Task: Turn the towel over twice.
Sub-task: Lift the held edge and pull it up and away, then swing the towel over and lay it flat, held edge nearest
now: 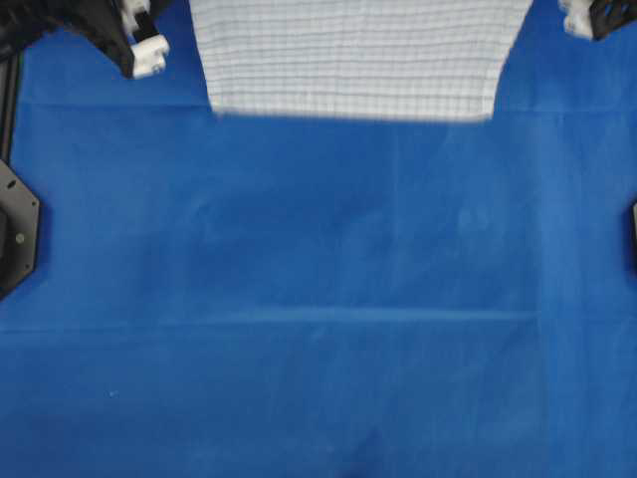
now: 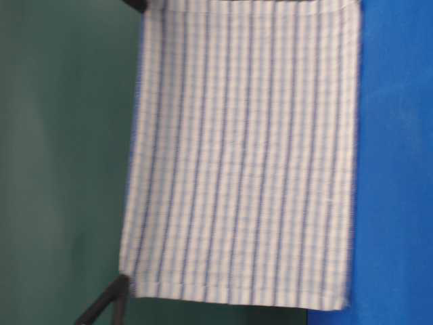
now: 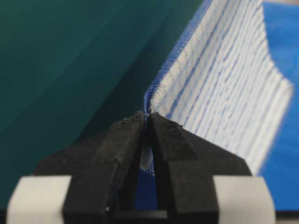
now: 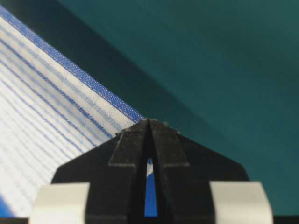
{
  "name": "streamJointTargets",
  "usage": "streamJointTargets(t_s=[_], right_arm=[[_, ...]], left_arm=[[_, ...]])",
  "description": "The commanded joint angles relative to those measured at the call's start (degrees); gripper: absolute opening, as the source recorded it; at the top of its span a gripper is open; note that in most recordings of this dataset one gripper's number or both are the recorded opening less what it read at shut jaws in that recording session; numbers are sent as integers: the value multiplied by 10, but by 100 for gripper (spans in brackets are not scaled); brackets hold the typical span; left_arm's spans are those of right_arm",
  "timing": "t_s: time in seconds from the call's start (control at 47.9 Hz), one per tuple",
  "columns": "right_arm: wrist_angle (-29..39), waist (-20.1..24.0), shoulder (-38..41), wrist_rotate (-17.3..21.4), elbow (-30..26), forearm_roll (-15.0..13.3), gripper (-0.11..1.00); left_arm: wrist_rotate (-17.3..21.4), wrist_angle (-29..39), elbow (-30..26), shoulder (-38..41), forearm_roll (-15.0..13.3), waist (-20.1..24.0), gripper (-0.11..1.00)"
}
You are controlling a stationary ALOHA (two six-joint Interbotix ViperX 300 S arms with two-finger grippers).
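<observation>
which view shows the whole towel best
The table-level exterior view: the towel hangs spread out there, stripes and hems visible almost edge to edge. The overhead view catches just its lower part against the blue cloth. Each wrist view shows one corner pinched in its pincer, left and right.

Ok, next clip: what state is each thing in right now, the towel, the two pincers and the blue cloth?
towel: lifted by two corners, hanging spread out, lower edge near the blue cloth.
left pincer: shut on a towel corner.
right pincer: shut on the other towel corner.
blue cloth: lying flat over the table, faint creases.
</observation>
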Motion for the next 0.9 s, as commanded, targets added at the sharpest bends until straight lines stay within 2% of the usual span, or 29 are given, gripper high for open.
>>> streamJointTargets(t_s=[0.0, 0.417, 0.521, 0.647, 0.793, 0.876], right_arm=[[4, 10, -18, -5, -18, -3, 2], [80, 69, -28, -2, -25, 3, 2], [142, 121, -26, 4, -21, 25, 2], [212, 204, -14, 19, -2, 81, 2], [218, 298, 20, 69, 37, 127, 2], [207, 339, 46, 107, 54, 135, 2]], left_arm=[[0, -3, -14, -21, 0, -2, 4], [-1, 5, 5, -26, -1, -18, 4], [-1, 5, 28, -24, -1, -31, 4], [-2, 3, 68, -16, -1, -68, 4], [-3, 2, 116, 11, -1, -127, 4], [-12, 3, 138, 38, 0, -176, 4]])
